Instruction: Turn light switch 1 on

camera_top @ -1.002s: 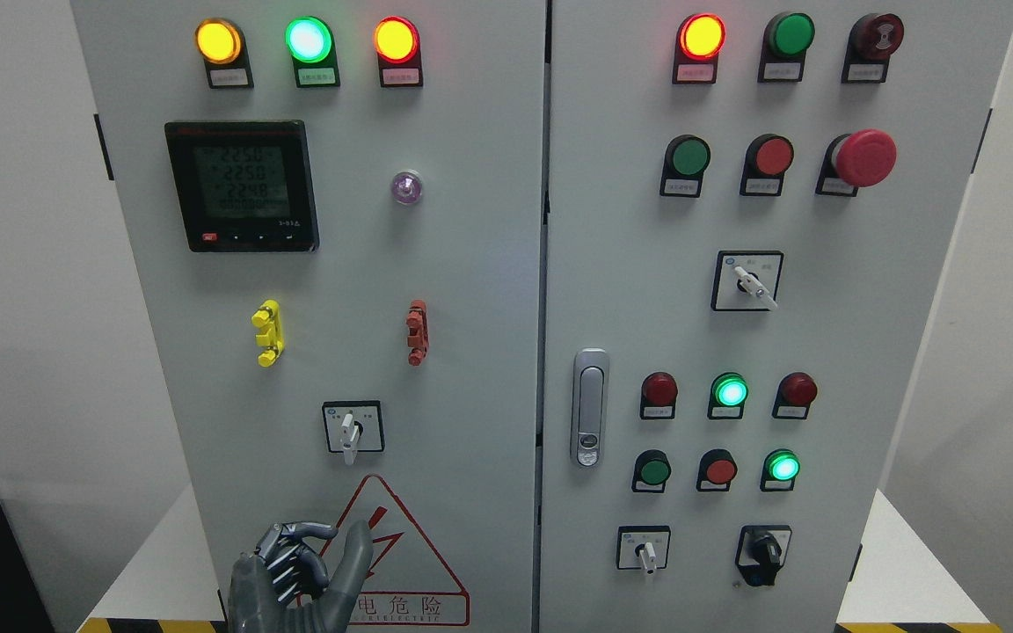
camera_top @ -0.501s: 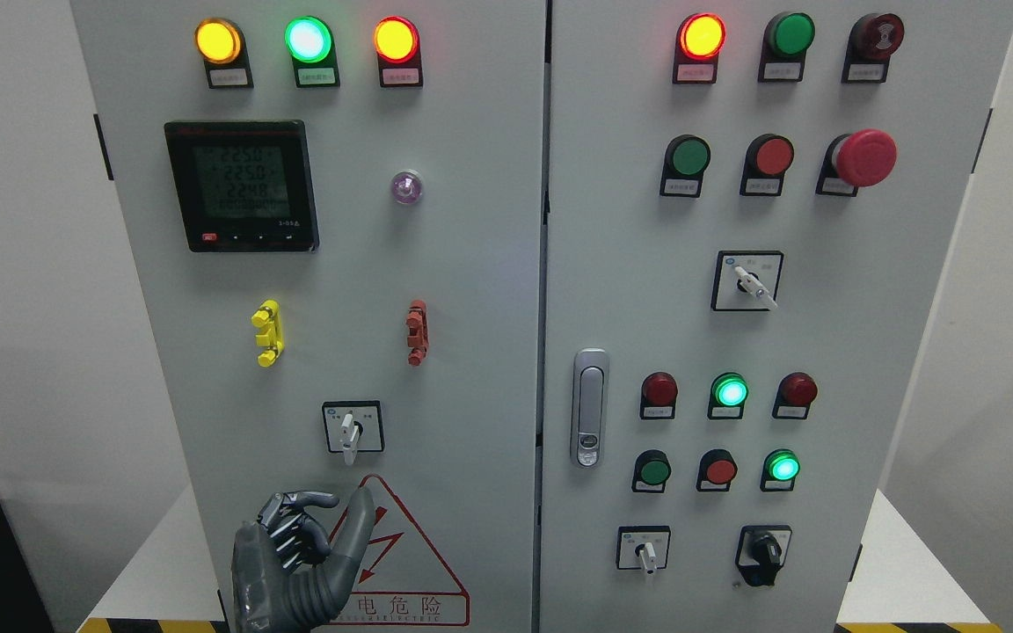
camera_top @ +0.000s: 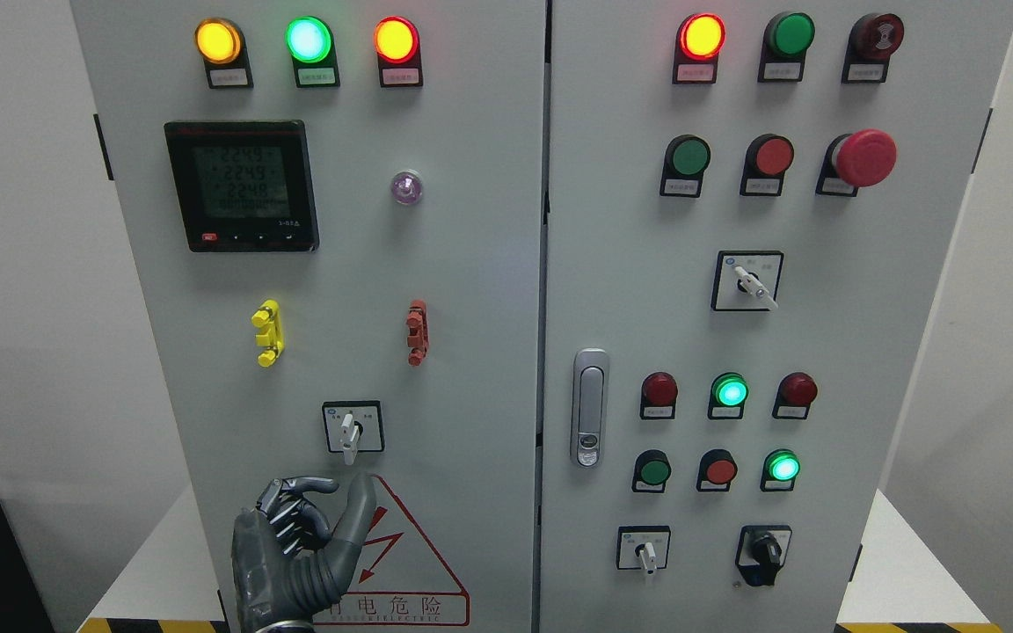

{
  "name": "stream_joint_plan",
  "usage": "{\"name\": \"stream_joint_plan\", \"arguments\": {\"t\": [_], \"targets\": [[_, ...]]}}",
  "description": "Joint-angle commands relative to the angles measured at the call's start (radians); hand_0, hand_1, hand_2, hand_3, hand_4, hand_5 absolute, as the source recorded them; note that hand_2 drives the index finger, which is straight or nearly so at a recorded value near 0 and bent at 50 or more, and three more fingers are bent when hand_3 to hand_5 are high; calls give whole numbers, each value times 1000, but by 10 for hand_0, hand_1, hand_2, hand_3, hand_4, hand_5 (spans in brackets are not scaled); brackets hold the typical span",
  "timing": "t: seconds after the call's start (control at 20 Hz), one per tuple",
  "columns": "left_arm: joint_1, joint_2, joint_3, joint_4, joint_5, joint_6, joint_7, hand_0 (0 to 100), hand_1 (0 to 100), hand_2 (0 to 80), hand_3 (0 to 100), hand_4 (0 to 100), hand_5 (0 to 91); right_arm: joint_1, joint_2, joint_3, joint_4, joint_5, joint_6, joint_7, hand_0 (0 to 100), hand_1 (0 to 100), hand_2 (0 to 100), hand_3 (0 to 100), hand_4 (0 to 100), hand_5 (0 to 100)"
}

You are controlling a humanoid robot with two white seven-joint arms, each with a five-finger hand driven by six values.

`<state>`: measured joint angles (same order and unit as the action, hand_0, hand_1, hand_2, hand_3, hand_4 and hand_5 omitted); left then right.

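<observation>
A white-handled rotary selector switch (camera_top: 349, 429) sits in a black-framed square on the left cabinet door, its handle pointing straight down. My left hand (camera_top: 339, 498) rises from the bottom edge directly below it. Its dark fingers (camera_top: 295, 514) are curled in and hold nothing, and the thumb (camera_top: 357, 505) sticks upward. The thumb tip is a short way under the switch handle, apart from it. The hand covers the left part of the red warning triangle (camera_top: 401, 545). My right arm does not show.
Lit yellow, green and red lamps (camera_top: 309, 40) top the left door, above a digital meter (camera_top: 243, 186) and yellow (camera_top: 267, 332) and red clips (camera_top: 417, 331). The right door carries a latch handle (camera_top: 590, 407), push buttons, a red mushroom button (camera_top: 863, 158) and more selector switches (camera_top: 644, 549).
My left hand has moved upward along the left door, bringing its thumb closer to the selector switch. The switch handle has not turned.
</observation>
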<state>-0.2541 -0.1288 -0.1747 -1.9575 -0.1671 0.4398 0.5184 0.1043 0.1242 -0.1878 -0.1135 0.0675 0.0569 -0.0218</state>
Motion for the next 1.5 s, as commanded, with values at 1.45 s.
{"name": "stream_joint_plan", "arguments": {"t": [1.45], "targets": [[-80,-15,-6,3,-5,74,11,120,711,570,969,937,845,0,0,1,0,0,0,0,0,0,0,0,0,0]]}}
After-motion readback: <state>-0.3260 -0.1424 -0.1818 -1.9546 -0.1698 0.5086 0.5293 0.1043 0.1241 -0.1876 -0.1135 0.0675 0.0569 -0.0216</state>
